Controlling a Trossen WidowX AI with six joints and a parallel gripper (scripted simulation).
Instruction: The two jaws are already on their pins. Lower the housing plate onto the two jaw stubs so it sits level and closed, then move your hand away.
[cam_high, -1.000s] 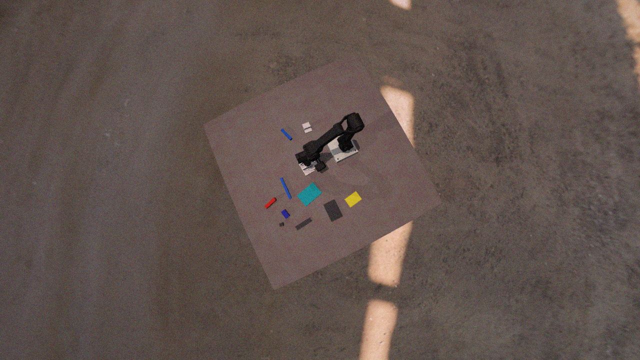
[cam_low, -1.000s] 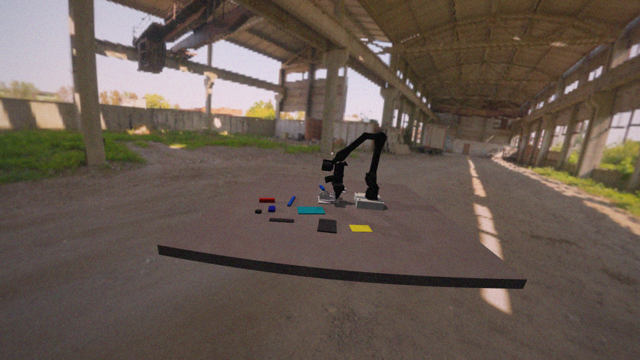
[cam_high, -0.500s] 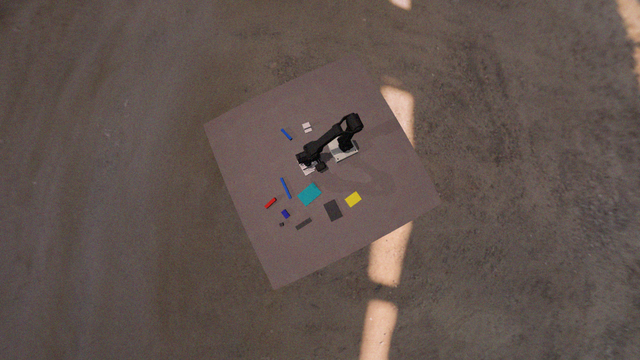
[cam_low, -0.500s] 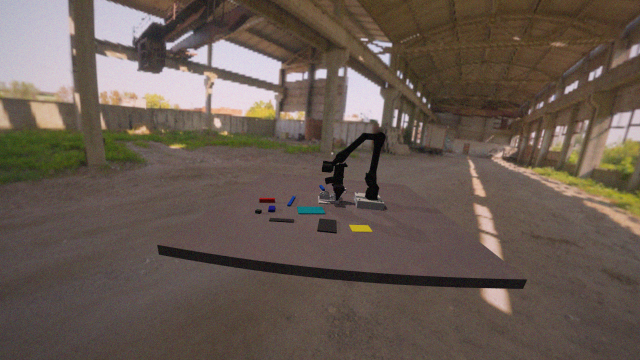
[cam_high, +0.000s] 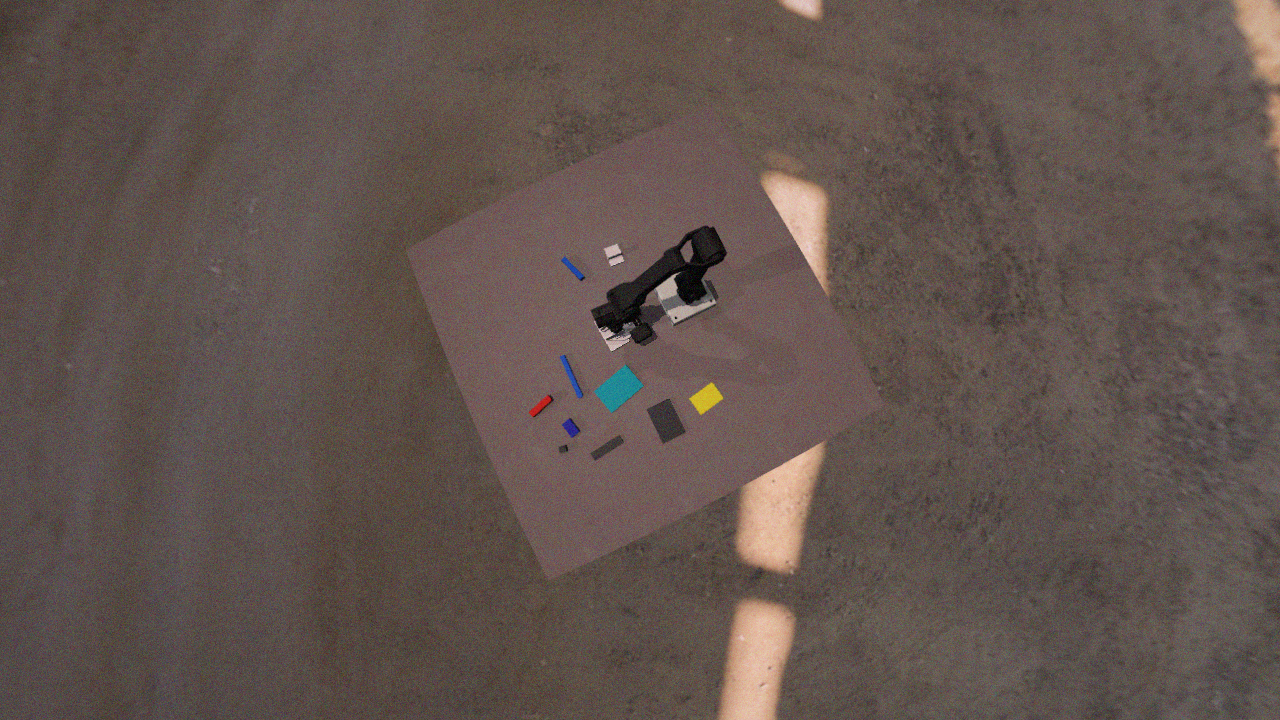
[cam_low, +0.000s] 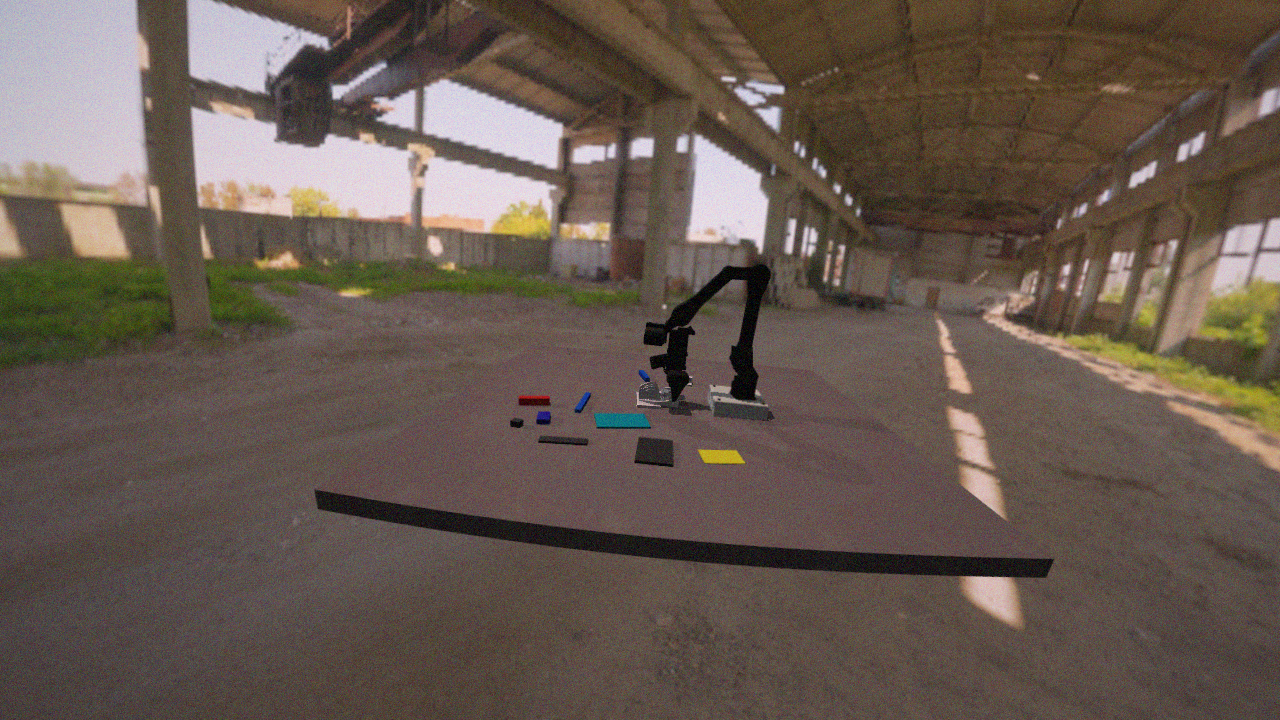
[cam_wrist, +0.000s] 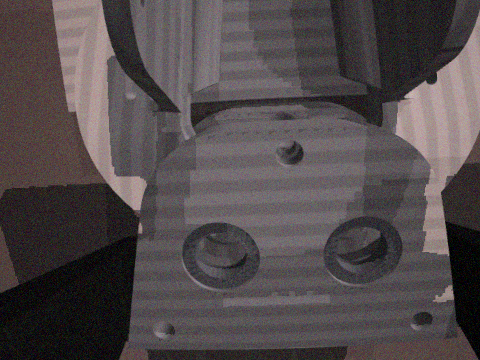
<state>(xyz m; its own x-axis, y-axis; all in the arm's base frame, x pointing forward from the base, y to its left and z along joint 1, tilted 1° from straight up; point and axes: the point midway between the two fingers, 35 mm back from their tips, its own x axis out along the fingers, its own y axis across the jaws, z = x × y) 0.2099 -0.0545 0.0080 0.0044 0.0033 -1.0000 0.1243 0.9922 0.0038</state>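
The grey housing plate (cam_wrist: 287, 200) has two large ringed holes and three small ones. My gripper (cam_low: 677, 399) (cam_wrist: 285, 246) is shut on the plate, with a black finger at its left and right edges in the wrist view. The two curved grey jaws (cam_low: 655, 390) stand on the pale base (cam_high: 616, 344) (cam_wrist: 90, 137). The plate overlaps their near ends in the wrist view. Grey rounded shapes show inside both large holes. Whether the plate touches the stubs or sits level cannot be told. In the top view the arm hides the plate.
A teal plate (cam_high: 618, 388) (cam_low: 622, 420), a dark plate (cam_high: 665, 420) (cam_low: 654, 452) and a yellow plate (cam_high: 706, 398) (cam_low: 721, 456) lie nearby. Blue bars (cam_high: 571, 377) (cam_high: 572, 268), a red bar (cam_high: 540, 405) and white pieces (cam_high: 613, 250) lie around. The arm's base (cam_low: 739, 409) stands close by.
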